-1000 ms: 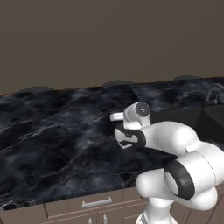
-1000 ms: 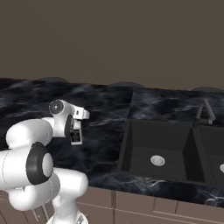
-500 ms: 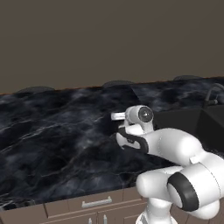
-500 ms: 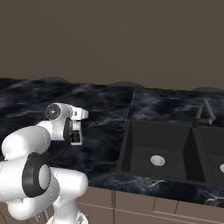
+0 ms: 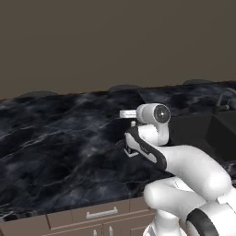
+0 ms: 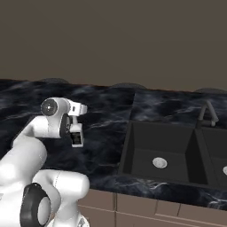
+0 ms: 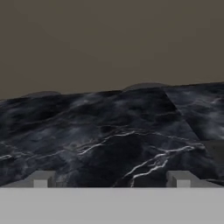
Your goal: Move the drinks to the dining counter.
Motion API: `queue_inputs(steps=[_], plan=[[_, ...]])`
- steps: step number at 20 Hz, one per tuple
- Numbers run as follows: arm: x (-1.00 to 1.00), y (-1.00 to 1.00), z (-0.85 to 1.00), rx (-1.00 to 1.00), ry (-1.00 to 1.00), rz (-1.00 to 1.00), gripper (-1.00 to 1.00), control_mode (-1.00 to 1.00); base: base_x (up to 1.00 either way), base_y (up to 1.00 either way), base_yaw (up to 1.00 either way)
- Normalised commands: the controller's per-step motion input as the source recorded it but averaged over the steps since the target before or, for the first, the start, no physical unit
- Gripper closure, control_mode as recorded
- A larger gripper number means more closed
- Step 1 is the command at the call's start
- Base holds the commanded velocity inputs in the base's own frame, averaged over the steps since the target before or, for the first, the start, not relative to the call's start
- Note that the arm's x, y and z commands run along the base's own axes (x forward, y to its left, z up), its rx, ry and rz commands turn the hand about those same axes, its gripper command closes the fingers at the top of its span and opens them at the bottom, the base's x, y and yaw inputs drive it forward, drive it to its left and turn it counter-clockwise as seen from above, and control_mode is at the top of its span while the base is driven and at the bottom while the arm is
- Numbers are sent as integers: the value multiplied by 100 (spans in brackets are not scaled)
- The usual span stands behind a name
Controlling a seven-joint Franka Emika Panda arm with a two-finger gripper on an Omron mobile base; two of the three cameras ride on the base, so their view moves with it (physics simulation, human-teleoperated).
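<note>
- The gripper (image 7: 112,179) stands wide open: in the hand view its two finger tips rise far apart at the lower left and lower right of the frame, with bare marble between them and nothing held
- In the left base view the hand sits at centre frame, low over the dining counter (image 5: 60,152); in the right base view it is at left of centre, just left of the sink (image 6: 168,155)
- The dining counter fills the middle band of both base views, black with white veins, and the plain brown wall (image 6: 115,40) runs across the top of each frame
- Where the drinks are I can tell only in part from these frames: a bottle with a pale neck and black label stands on the marble left of the sink, beside and below the hand
- Handling, as a judgement: the slim glass beer bottle would be stiff, smooth, breakable and easy to tip, so the body below the neck, near mid-height, is the place to take it, jaws square to its sides
- The squat bottle should be steadier; its wider body needs nearly the full opening, taken across the middle
- Both are probably light, but glass against pads can slip, so a level lift and a gentle set-down suit them
</note>
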Motion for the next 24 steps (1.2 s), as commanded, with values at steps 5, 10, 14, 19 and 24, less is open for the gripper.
queue_inputs(steps=[5,10,14,19,24], plan=[[-72,-1,36,10,6,0,-100,-100,0,0,0],[-62,-3,36,1,1,0,-100,-100,0,0,0],[-58,-24,44,0,9,0,-100,-100,0,0,0],[-27,-17,15,0,29,-2,-100,-100,0,0,0],[-44,-8,20,0,34,0,-100,-100,0,0,0]])
